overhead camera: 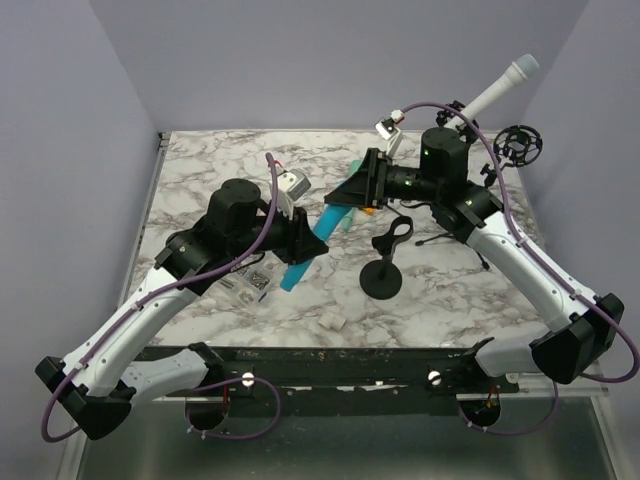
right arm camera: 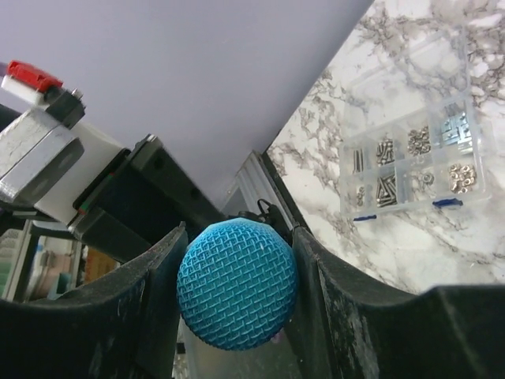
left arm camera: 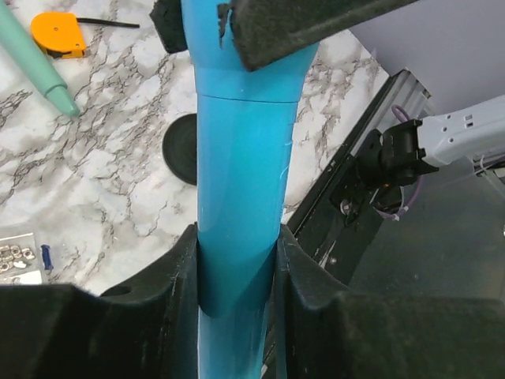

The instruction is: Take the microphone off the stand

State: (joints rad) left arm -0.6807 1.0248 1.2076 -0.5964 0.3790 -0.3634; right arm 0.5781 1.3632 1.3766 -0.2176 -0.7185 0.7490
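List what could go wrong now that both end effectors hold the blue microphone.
1. The left end effector clamps the handle of the microphone while the right end effector clamps its mesh head. Uneven pulls could twist or strain it.
2. The mesh head is round, so that grip may slip off or dent it.
3. The empty stand is close beside the held microphone, and a careless swing could topple it.

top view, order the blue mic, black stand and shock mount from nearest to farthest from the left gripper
1. blue mic: held in the left gripper itself.
2. black stand: to its right, mid-table.
3. shock mount: far right, at the back.
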